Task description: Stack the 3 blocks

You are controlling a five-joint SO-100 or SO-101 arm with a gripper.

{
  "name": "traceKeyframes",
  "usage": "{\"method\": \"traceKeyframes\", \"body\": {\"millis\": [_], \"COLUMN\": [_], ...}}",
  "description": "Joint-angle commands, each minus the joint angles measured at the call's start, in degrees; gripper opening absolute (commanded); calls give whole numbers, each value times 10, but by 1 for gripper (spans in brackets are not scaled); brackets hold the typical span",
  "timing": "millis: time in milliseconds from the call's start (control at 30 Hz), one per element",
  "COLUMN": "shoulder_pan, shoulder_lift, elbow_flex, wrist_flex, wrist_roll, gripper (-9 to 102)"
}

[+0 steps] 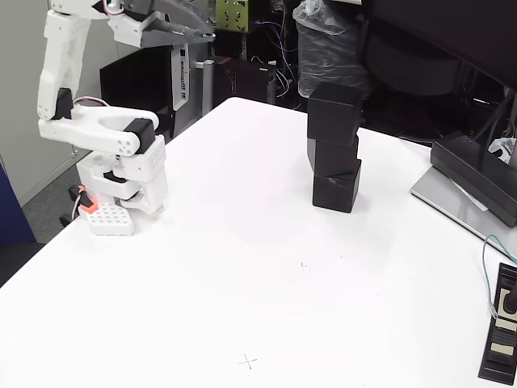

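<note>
From the fixed view I have the three blocks in a single column on the white worktop [242, 283], toward the far right part of it. The bottom block [336, 187] sits on the surface, the middle block [331, 153] rests on it, and the top block [334, 109] rests on that. The column is not square: each cube is turned a little against the one under it, so corners overhang and the top block seems shifted slightly to the left in this view. The arm [97, 129] is folded back over its white base at the left edge of the worktop, well apart from the stack. Its gripper [206, 34] is raised near the upper edge of the picture, pointing to the right above the far corner of the worktop, and I see nothing between the jaws; they look drawn together to a point, though against the dark clutter behind I cannot tell for certain whether a small gap remains. At the right edge a black device with a slanted top [477, 174] lies on a grey slab, and a small black label strip [502, 335] lies near the lower right corner with a thin green wire [485, 271] running beside it. Two faint pencil crosses mark the worktop nearer the camera.
</note>
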Motion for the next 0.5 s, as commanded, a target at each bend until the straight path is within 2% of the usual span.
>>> {"method": "traceKeyframes", "body": {"millis": [0, 200, 467], "shoulder_pan": [5, 7, 7], "shoulder_lift": [31, 80, 91], "elbow_flex": [88, 252, 389], "wrist_flex": [-80, -175, -205], "wrist_roll": [-1, -2, -1], "gripper": [-1, -1, -1]}}
